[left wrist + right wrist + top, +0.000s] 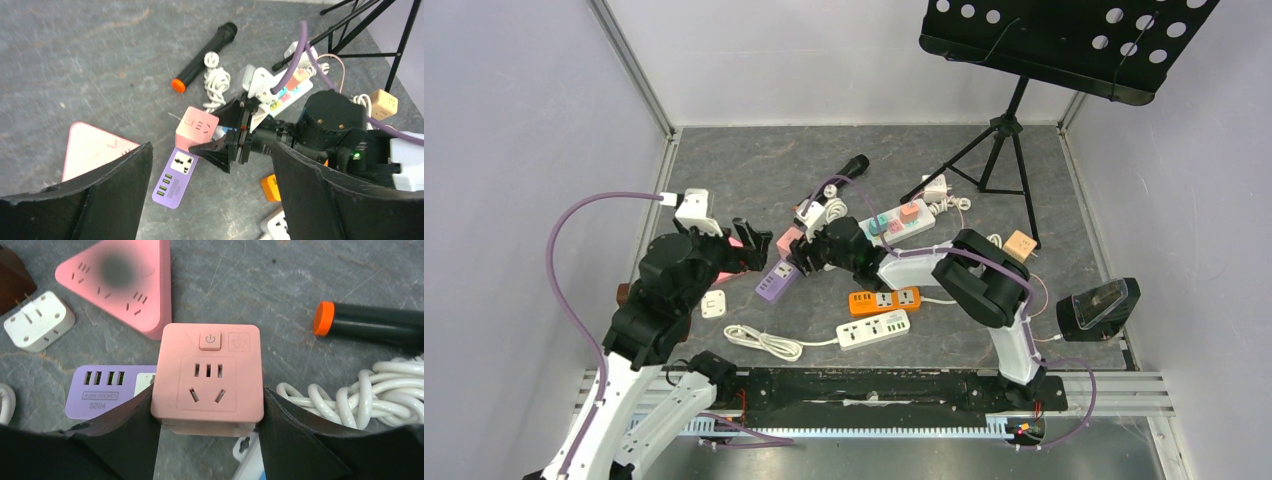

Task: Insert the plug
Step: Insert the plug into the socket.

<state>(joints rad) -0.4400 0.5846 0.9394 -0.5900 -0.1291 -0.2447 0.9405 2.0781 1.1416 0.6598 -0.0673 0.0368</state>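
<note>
The plug is a pink cube adapter (207, 377) with a socket face and a power button on top; its prongs are hidden underneath. My right gripper (207, 410) is shut on its two sides. The cube (788, 240) hangs just above the white socket end of a purple USB power strip (107, 390), and also shows in the left wrist view (196, 128) over the strip (175, 177). My left gripper (210, 165) is open and empty, raised a little to the left of the cube (759, 245).
A pink triangular socket (122, 282) and a white pronged adapter (37, 320) lie left of the strip. A black microphone (370, 322) and coiled white cable (365, 395) lie on the right. Orange (884, 299) and white (874, 330) strips lie nearer; a music stand (1014, 130) stands behind.
</note>
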